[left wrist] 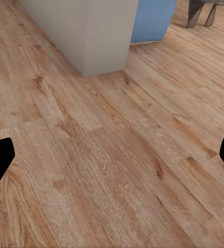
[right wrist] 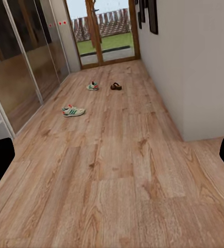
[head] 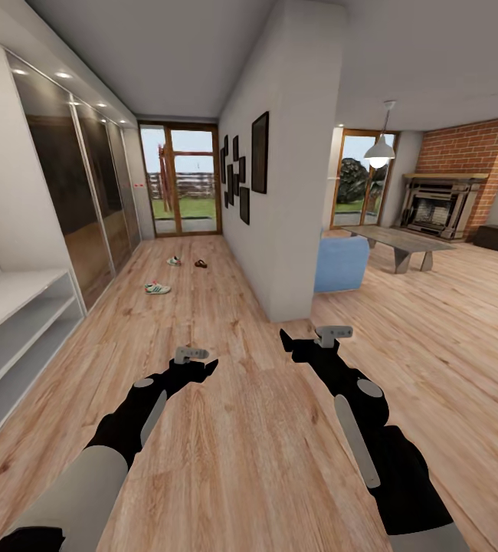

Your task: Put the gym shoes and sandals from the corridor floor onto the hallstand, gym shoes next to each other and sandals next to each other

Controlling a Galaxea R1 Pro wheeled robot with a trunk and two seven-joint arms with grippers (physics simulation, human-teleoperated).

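Gym shoes are lying on the corridor floor [head: 226, 429]: the nearer gym shoe [head: 157, 288] well beyond the hallstand [head: 19, 322], the farther gym shoe [head: 174, 261] beside a sandal [head: 201, 264]. Left gripper [head: 197, 369] and right gripper [head: 299, 345] are hanging released, empty. Right wrist view is showing nearer gym shoe [right wrist: 73, 110], farther gym shoe [right wrist: 93, 86], sandal [right wrist: 115, 86].
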